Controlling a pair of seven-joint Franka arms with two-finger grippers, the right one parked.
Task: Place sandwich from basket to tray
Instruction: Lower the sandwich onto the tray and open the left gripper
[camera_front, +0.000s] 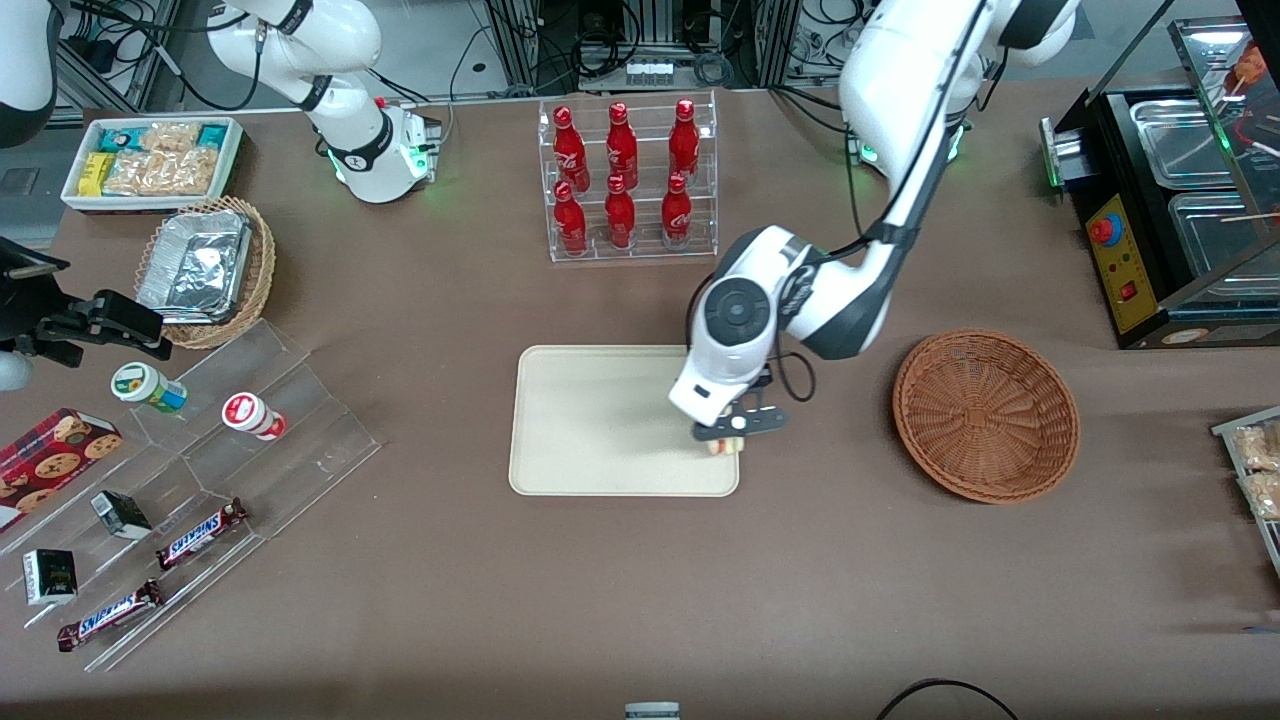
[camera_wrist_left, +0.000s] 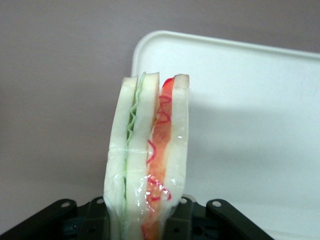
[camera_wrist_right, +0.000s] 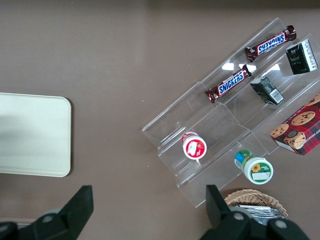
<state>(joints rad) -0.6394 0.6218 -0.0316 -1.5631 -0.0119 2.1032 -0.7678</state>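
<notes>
Sandwich (camera_wrist_left: 147, 165) sits clamped in my end effector (camera_front: 735, 432) above the tray (camera_front: 590, 420) corner nearest the emptied basket (camera_front: 985, 415); next I lower and release.

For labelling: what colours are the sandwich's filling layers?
Green and red-orange between white bread, clearest in the left wrist view.

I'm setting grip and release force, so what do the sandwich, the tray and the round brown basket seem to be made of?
The sandwich, held in the gripper over the tray's corner, looks like soft white bread under glossy clear wrap, though it could be a foam replica. The tray looks like matte cream plastic, smooth and uniform. The basket is woven reddish-brown wicker, its strands radiating visibly.
</notes>
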